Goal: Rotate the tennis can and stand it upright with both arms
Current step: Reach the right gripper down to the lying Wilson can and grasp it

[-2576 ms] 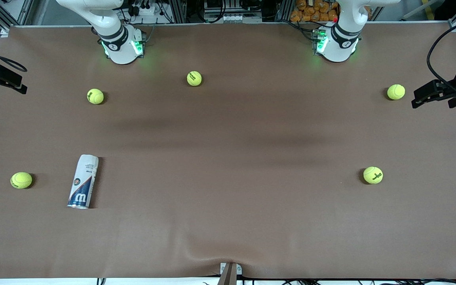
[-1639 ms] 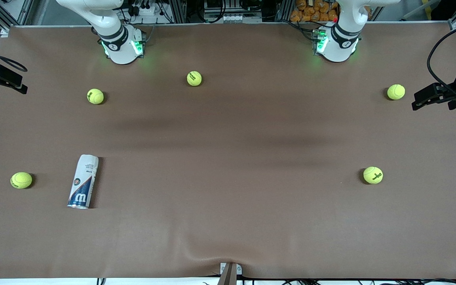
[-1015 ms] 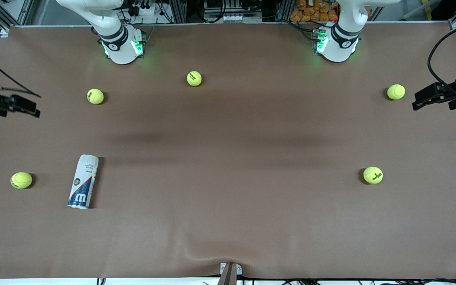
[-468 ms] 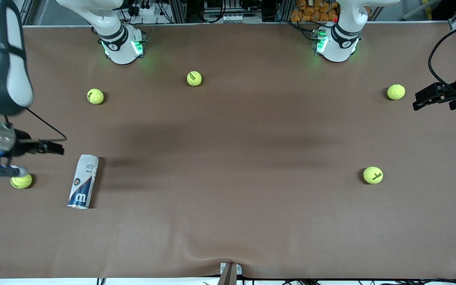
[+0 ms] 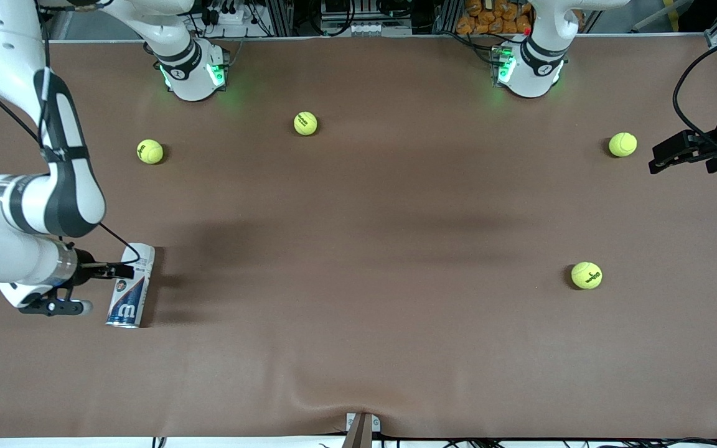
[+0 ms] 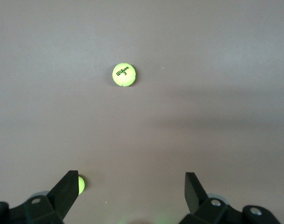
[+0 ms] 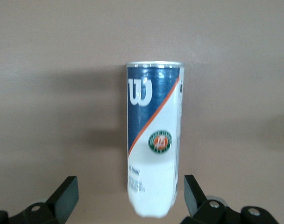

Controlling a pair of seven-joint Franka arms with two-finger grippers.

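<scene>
The can (image 5: 131, 287) lies on its side on the table (image 5: 358, 348), near the camera at my right arm's end. My right claw (image 5: 119, 271) hangs over its white end, fingers spread wide, gripping nothing. My left claw (image 5: 660, 160) waits wide open at the other end, beside a ball (image 5: 622, 144).

"W" on tennis can (image 7: 153, 140); "Wilson 3" on ball (image 6: 124, 74).

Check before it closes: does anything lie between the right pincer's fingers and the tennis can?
Nothing. In the right wrist view the open right pincer straddles the lying tennis can's white end, only bare table between.
</scene>
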